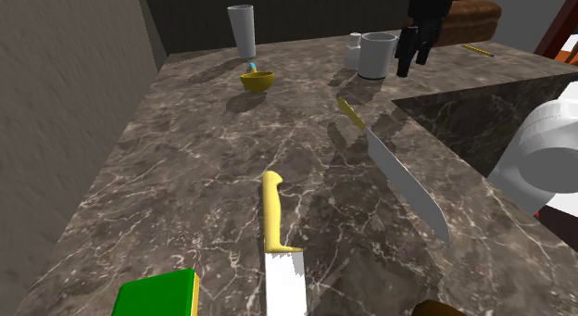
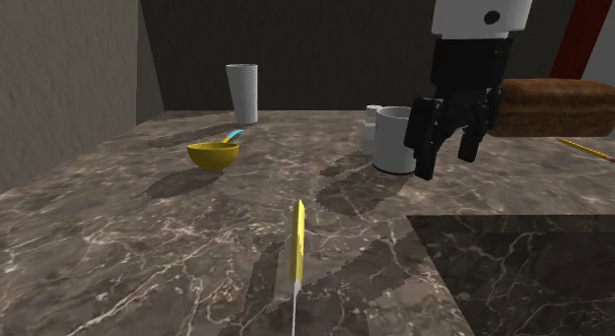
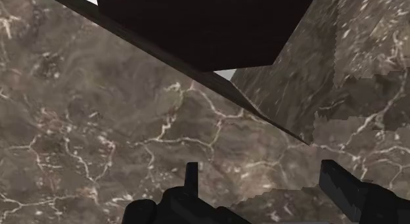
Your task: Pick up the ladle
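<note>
I have the claw (image 1: 414, 58) hanging above the dark marbled desk (image 1: 185, 175) just beside the white mug (image 1: 377, 55), its two black fingers (image 3: 191, 178) spread wide with nothing between them. The ladle (image 1: 257, 80), a yellow bowl with a short blue handle, sits on the desk well apart from the claw, off to the shoulder view's left, with the mug between them and a tall grey cup (image 1: 242, 31) just behind it. In the second exterior view the ladle (image 2: 214, 155) again lies left of the claw (image 2: 448, 152), lower down, on the far side of the mug (image 2: 394, 139).
</note>
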Robot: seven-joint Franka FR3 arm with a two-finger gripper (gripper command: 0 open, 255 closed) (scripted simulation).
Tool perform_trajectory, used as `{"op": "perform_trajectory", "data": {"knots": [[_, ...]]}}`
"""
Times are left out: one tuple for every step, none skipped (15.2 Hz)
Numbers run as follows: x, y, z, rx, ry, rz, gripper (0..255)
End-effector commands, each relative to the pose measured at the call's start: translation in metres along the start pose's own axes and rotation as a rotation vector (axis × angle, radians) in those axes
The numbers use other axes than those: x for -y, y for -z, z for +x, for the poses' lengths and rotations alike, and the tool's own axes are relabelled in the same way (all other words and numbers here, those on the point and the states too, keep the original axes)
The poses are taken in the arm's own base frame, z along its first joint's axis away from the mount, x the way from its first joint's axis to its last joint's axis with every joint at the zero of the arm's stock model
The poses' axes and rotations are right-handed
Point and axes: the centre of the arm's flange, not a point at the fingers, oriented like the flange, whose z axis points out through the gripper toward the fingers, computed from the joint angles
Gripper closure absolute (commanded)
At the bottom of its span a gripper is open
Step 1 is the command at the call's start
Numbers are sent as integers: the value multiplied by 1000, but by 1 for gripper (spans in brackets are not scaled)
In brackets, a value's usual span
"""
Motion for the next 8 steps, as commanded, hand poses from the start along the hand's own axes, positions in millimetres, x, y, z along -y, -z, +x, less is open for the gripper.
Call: {"op": "perform_trajectory", "data": {"knots": [[0,0,0,0,0,0,0],[9,0,9,1,-17,7,0],[17,-1,18,3,-35,15,0],[26,-1,27,4,-52,22,0],[34,-1,37,5,-69,30,0],[42,-1,46,7,-87,37,0],[50,-2,56,8,-104,44,0],[58,-2,66,9,-122,52,0]]}}
